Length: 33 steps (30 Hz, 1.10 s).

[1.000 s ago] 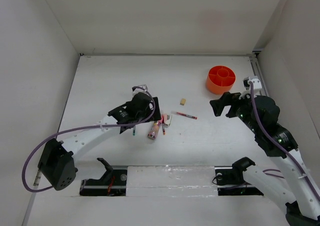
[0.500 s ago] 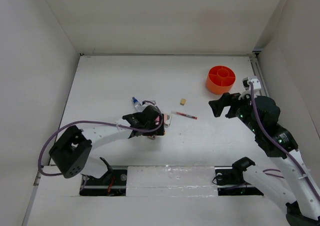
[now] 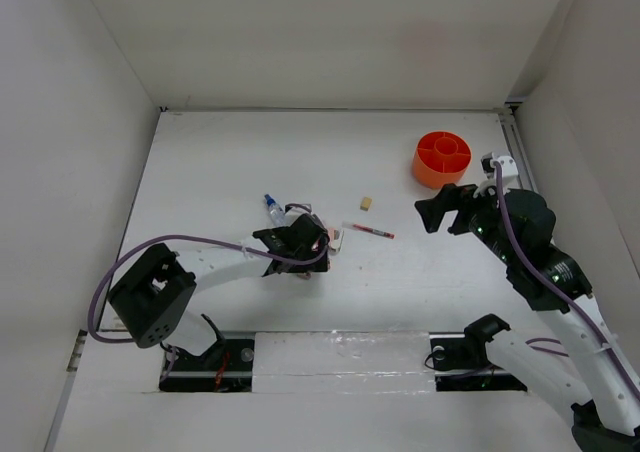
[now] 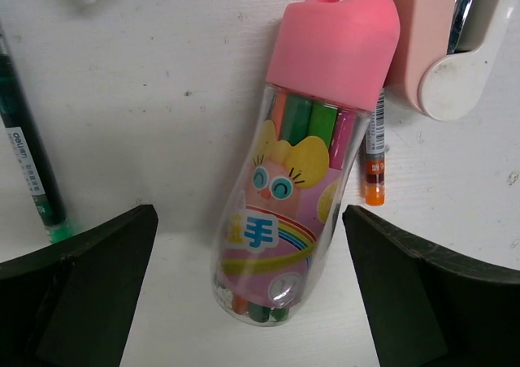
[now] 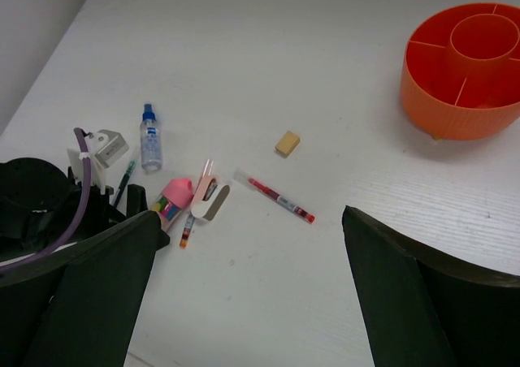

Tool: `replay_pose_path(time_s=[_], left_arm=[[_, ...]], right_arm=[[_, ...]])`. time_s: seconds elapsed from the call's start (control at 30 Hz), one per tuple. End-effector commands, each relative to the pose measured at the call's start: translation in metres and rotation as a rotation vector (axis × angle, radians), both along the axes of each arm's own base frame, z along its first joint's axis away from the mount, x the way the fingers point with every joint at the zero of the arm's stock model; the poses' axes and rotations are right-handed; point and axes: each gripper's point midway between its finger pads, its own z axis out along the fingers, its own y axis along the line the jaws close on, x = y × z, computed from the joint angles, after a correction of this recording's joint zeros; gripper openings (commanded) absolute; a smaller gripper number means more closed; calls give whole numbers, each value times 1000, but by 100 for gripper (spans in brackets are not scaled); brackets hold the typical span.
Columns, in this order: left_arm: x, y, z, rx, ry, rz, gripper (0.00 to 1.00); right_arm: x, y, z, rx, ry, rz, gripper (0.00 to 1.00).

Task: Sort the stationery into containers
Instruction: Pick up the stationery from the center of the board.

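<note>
Moved: the left arm has swung in and its elbow has shifted right; the left gripper (image 3: pixel 303 240) has gone toward 5 o'clock, uncovering the bottle (image 3: pixel 272 209). The right arm has barely shifted.
Left gripper: jaws wide, nothing held. In the wrist view its fingers (image 4: pixel 89 278) stand on either side of the tube (image 4: pixel 301 164), with bare table between each finger and the tube.
Right gripper (image 3: pixel 440 212): jaws wide, nothing between them, hanging above the table at 6 o'clock of the tub (image 3: pixel 442 158).
Tube: lies flat, pink cap toward 12 o'clock in the left wrist view, coloured pens inside.
Green pen (image 4: pixel 28 164): at 9 o'clock of the tube, lying apart from it.
Short pen (image 4: pixel 374 160): orange-tipped, at 3 o'clock of the tube, just beside it.
Pink-white piece (image 4: pixel 443 50): at 2 o'clock of the tube, against its cap.
Bottle: blue-capped, on the table at 10 o'clock of the left gripper in the top view.
Red pen (image 3: pixel 370 231): on the table at 3 o'clock of the left gripper, apart from the cluster.
Eraser (image 3: pixel 367 204): at 12 o'clock of the red pen, near it.
Tub: orange, round, with dividers, at 2 o'clock of the eraser, well apart from the stationery; the compartments seen in the right wrist view hold nothing.
</note>
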Motion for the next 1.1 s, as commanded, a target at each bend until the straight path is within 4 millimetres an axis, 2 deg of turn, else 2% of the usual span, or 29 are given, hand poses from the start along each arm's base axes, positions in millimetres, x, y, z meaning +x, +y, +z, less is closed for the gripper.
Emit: replay_pose_path(time_s=[0.0, 0.3, 0.43, 0.47, 0.5, 0.6, 0.67, 0.7, 0.73, 0.83, 0.9, 0.97, 1.0, 1.07], left_arm=[[4, 4, 3, 21, -26, 27, 97], [9, 12, -5, 86, -27, 47, 85], [6, 14, -10, 114, -19, 40, 71], [5, 15, -12, 122, -13, 40, 63], [5, 15, -12, 122, -13, 40, 46], [3, 15, -17, 121, -1, 35, 25], [0, 15, -22, 123, 11, 31, 6], [0, 15, -22, 123, 11, 31, 0], [-1, 16, -23, 124, 18, 41, 0], [3, 19, -12, 121, -20, 55, 0], [9, 11, 9, 72, -80, 54, 0], [13, -4, 35, 17, -154, 26, 0], [17, -14, 58, -53, -220, 15, 0], [20, -26, 87, -130, -295, -9, 0]], right_arm=[[3, 9, 20, 35, -70, 35, 100], [2, 11, 15, 41, -57, 42, 100], [2, 11, 15, 41, -57, 42, 100], [2, 11, 15, 41, -57, 42, 100], [3, 13, 13, 39, -48, 51, 100], [4, 16, 15, 41, -45, 61, 100], [5, 16, 17, 36, -58, 63, 100], [5, 19, 14, 35, -48, 77, 100], [5, 21, 17, 42, -56, 89, 100], [5, 28, 21, 49, -74, 128, 100], [7, 31, 14, 49, -69, 137, 100], [8, 37, 18, 67, -97, 165, 100], [10, 38, 15, 69, -102, 165, 100], [14, 43, 20, 110, -119, 169, 100]])
